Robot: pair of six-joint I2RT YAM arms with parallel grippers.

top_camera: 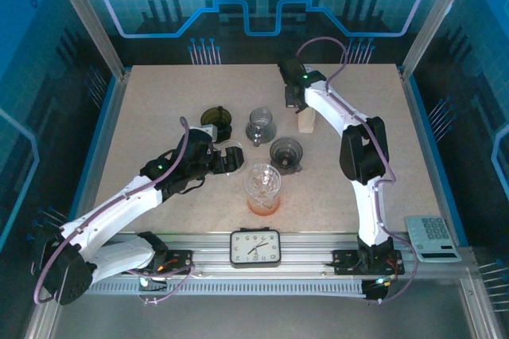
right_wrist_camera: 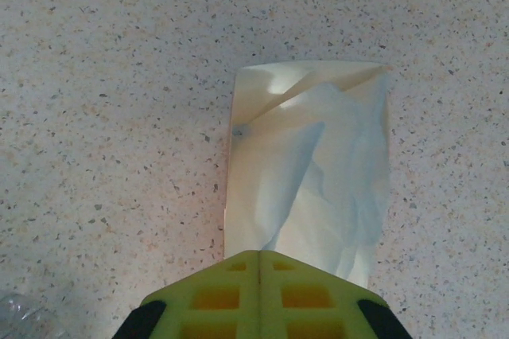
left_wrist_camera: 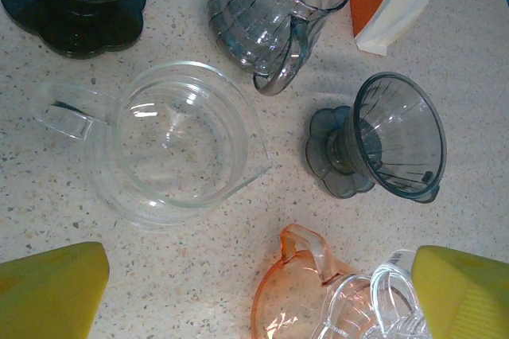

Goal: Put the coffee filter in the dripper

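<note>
— While the right tool (right_wrist_camera: 261, 259) is clenched on the coffee filter (right_wrist_camera: 310, 172), which way does the paper run?

— In the right wrist view its long axis goes straight up the frame. The near end is pinched between the closed fingers at the bottom edge. The flat, folded end points to the top, away from the tool, over the speckled surface (right_wrist_camera: 103, 100). Its right half is crumpled.

— Does the far end touch the surface?

— I cannot tell. From above, the coffee filter sits in the upper middle of the frame, just right of centre. It is directly below the tool and right of a ribbed grey jug (top_camera: 259, 126).

— And the dripper?

— A grey dripper (top_camera: 286, 153) stands near the centre, below the filter and apart from it.

— The left tool (left_wrist_camera: 254, 307)?

— Released. Its yellow fingers (left_wrist_camera: 48, 295) are spread to the bottom corners of the left wrist view. It is above a clear glass cup (left_wrist_camera: 175, 144) and an orange cup (left_wrist_camera: 290, 299).
</note>
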